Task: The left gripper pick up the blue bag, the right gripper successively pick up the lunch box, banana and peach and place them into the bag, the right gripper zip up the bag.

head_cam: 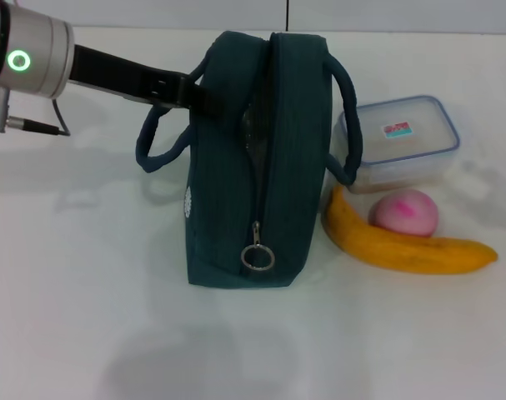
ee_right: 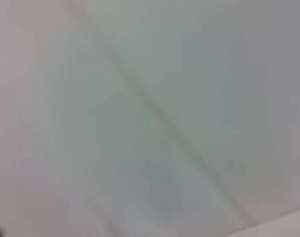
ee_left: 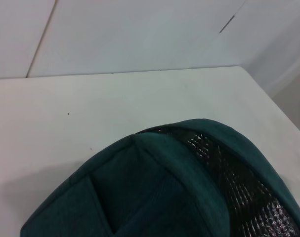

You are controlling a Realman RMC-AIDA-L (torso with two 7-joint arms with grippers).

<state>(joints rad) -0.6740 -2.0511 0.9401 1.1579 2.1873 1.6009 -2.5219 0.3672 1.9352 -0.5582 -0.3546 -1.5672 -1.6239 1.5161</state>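
Observation:
The blue bag [head_cam: 236,167] stands upright on the white table, its zipper ring [head_cam: 257,257] toward me and the zip parted at the far end. My left gripper [head_cam: 198,96] reaches in from the left, against the bag's upper left edge by the near handle. In the left wrist view the bag [ee_left: 154,197] fills the bottom, showing its foil lining [ee_left: 238,182]. Right of the bag sit the lunch box [head_cam: 403,142], the peach [head_cam: 405,212] and the banana [head_cam: 411,252], all touching or nearly touching. The right gripper is out of view.
The white table [head_cam: 86,275] extends to the left of and in front of the bag. The right wrist view shows only a blurred grey surface crossed by a dark line. A wall rises behind the table's far edge [ee_left: 140,71].

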